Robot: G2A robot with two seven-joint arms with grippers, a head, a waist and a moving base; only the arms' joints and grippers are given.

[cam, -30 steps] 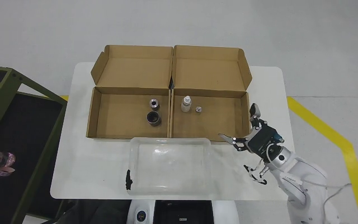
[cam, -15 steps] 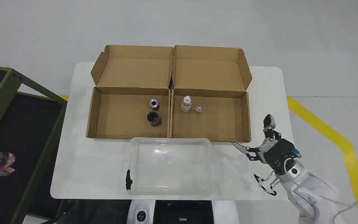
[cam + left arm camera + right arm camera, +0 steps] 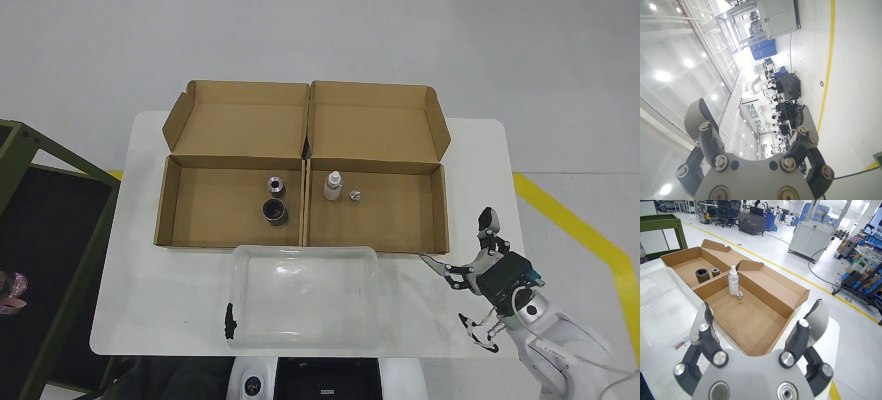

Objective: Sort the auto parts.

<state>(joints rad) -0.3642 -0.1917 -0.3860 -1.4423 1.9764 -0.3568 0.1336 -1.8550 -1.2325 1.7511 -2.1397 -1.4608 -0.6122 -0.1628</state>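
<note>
Your right gripper (image 3: 458, 240) hangs over the near right corner of the table (image 3: 130, 300). Its jaws are spread wide and empty, just off the near right corner of the right cardboard box (image 3: 400, 215). In that box a spray bottle (image 3: 333, 185) and a small capped bottle (image 3: 353, 196) stand side by side at the far left. The left box (image 3: 210, 205) holds a small metal cylinder (image 3: 273, 183) and, just nearer, a larger dark cylinder (image 3: 274, 210). A clear tub (image 3: 305, 300) sits on the near side of both boxes. Your left gripper (image 3: 752, 106) is also spread apart and holds nothing, pointing out into the hall.
</note>
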